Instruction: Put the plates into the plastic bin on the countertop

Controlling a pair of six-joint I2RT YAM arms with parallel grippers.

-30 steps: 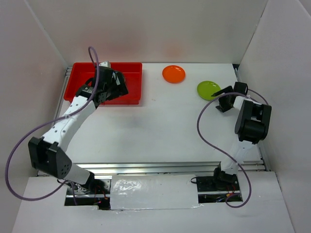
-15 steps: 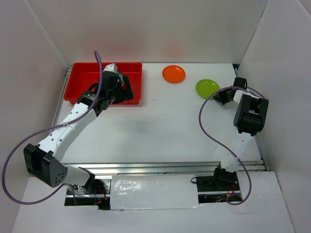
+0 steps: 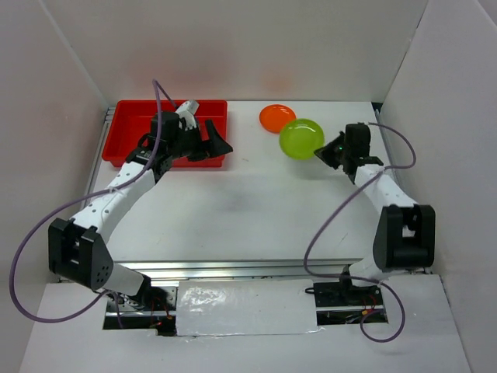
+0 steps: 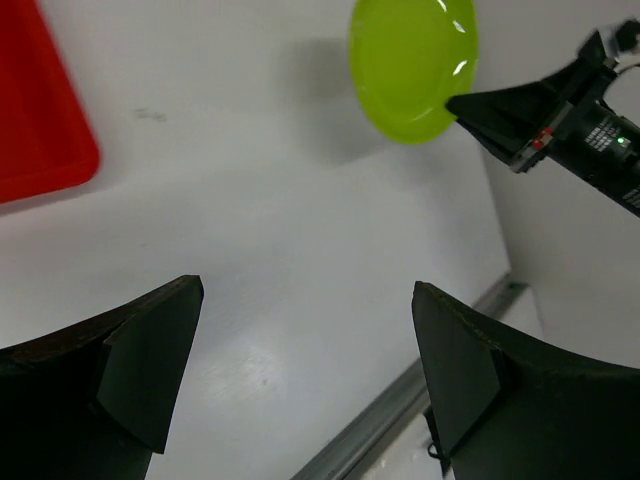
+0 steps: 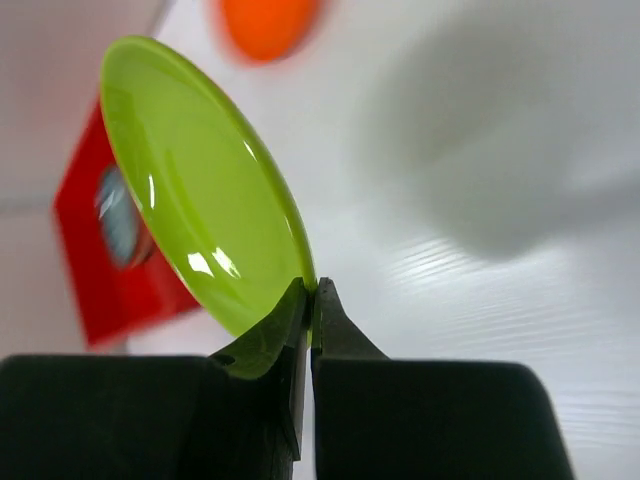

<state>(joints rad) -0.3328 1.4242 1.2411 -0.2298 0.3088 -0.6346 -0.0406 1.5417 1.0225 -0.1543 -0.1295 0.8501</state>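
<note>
My right gripper [image 3: 324,152] [image 5: 312,290] is shut on the rim of the lime green plate [image 3: 301,138] [image 5: 195,185] [image 4: 412,65], holding it tilted above the countertop [image 3: 256,194]. An orange plate [image 3: 276,117] [image 5: 268,25] lies flat behind it at the back. The red plastic bin [image 3: 132,128] [image 5: 105,270] [image 4: 35,120] sits at the back left. My left gripper [image 3: 221,144] [image 4: 305,370] hovers open at the bin's right edge, with nothing between its fingers. A grey round shape shows in the bin in the right wrist view; what it is I cannot tell.
White walls enclose the countertop on three sides. A metal rail [image 3: 264,268] [image 4: 400,420] runs along the front edge. The left arm [image 3: 116,190] stretches diagonally over the left side of the countertop.
My right gripper closed on the lime green plate, lifted it and carried it left toward the orange plate. My left gripper moved out of the bin to its right edge, still open.
</note>
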